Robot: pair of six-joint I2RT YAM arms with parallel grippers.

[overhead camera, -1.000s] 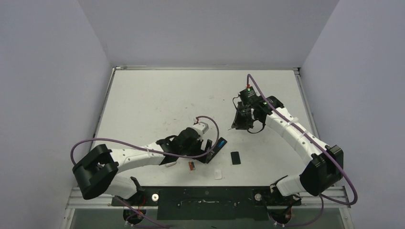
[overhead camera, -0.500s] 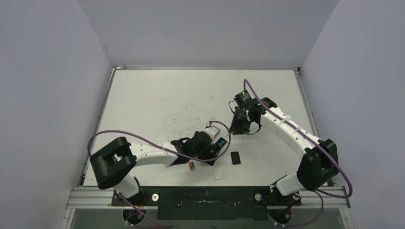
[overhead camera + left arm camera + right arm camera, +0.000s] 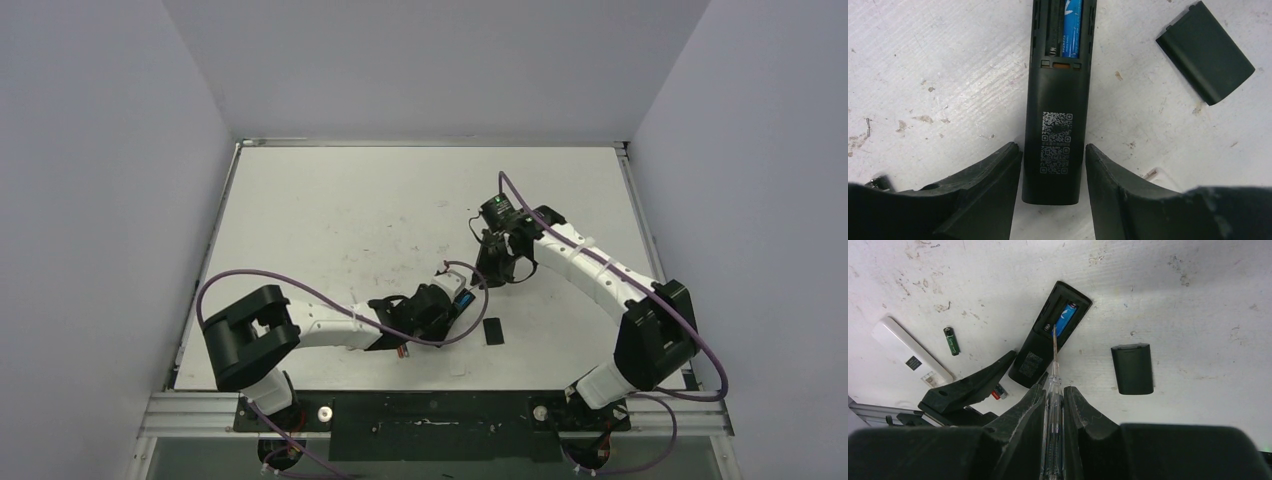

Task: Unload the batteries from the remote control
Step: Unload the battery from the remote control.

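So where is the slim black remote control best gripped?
Grip the black remote control by its two long sides at the closed end with the QR codes, coming from that end. It lies flat, back up, and the open left gripper straddles it there. That leaves the battery bay free for the clear-handled screwdriver in the right gripper.

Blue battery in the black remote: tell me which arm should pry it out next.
Right. The right gripper clamps a screwdriver aimed at the blue battery in the opened remote; the left gripper only straddles that remote's other end.
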